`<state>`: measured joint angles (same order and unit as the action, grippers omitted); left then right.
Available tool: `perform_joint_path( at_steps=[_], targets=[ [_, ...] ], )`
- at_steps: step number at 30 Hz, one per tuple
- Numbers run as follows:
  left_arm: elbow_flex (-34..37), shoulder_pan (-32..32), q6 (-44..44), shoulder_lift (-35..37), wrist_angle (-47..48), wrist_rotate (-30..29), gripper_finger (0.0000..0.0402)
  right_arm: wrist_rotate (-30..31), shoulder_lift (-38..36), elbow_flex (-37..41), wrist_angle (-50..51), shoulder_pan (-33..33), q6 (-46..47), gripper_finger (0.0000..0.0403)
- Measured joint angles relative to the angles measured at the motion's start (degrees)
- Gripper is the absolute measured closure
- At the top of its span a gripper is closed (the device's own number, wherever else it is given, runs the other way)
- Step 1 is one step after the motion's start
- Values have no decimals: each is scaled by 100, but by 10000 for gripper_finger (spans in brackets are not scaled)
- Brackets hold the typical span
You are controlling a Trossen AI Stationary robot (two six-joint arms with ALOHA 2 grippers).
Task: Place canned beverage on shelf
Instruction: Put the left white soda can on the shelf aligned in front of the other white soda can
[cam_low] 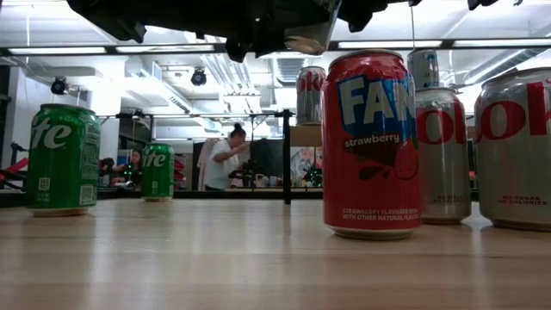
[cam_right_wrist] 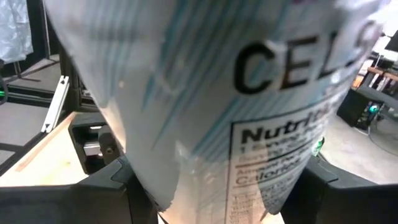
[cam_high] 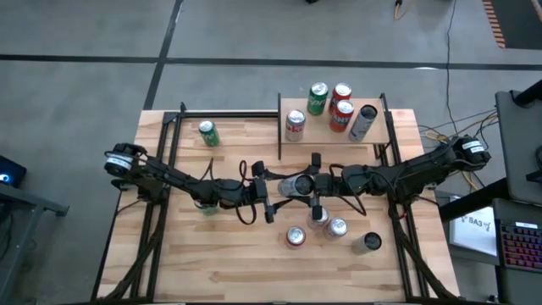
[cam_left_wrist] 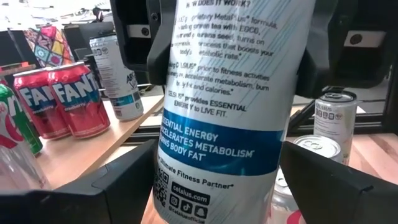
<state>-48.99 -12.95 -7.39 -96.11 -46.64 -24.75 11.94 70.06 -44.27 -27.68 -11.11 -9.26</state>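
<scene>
Holding mid-air over the middle of the worktop (cam_high: 220,254): tall white-and-blue Celsius can (cam_high: 296,185), tilted, well above the wood. Both grippers meet at it. Left gripper (cam_high: 275,196) comes in from the left edge, right gripper (cam_high: 315,182) from the right edge, arms stretched nearly level toward each other.

Left wrist view: the can (cam_left_wrist: 227,106) fills the gap between the left fingers (cam_left_wrist: 124,180), label text facing the camera; jaws spread wide around the can body, look pressed on its sides. Right wrist view: same can (cam_right_wrist: 205,93) sits between the right fingers (cam_right_wrist: 99,186), jaws partly spread and pinching it too, as far as I can see.

Shelf (cam_high: 334,135) is at the far right corner of the worktop, well apart from the held can. Five cans already stand on it: green, two red, a red-and-silver one, a tall white one.

Loose cans (cam_high: 326,233) cluster near the front edge; a green can (cam_high: 207,133) stands toward the far left.
</scene>
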Motion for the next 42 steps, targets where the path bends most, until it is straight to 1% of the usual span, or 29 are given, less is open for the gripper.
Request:
perform_joint_path(
  at_steps=[4, 10, 12, 17, 19, 22, 26, 28, 31, 36, 42],
  targets=[
    [0, -2, -24, -1, -17, -34, 98, -9, 57, 0, -93, 0, -82, 169],
    [4, -7, -235, -7, 27, -137, 161, -4, 150, 0, -132, -2, -77, 169],
    [4, -11, -256, -7, 35, -150, 162, -4, 150, 0, -127, -2, -80, 160],
    [4, -7, -259, -7, 54, -192, 162, 28, 52, 0, -113, 0, -13, 99],
    [16, -7, -276, -7, 60, -201, 162, 24, -53, -2, -100, 0, 101, 84],
    [54, -7, -293, -7, 56, -336, 162, 24, -235, -2, 93, 0, 222, 77],
    [86, -4, -296, -7, 50, -422, 162, 10, -553, -6, 371, -4, 291, 79],
    [92, -4, -303, -7, 33, -476, 162, 7, -676, -114, 715, -14, 326, 79],
    [103, -7, -326, -7, 64, -544, 162, 29, -698, -507, 1475, -39, 331, 79],
    [114, -2, -344, -7, 122, -637, 162, 358, -347, -1490, 3090, -65, 350, 79],
    [118, -4, -342, -7, 63, -641, 162, 411, 26, -2571, 4621, -66, 571, 79]
  ],
)
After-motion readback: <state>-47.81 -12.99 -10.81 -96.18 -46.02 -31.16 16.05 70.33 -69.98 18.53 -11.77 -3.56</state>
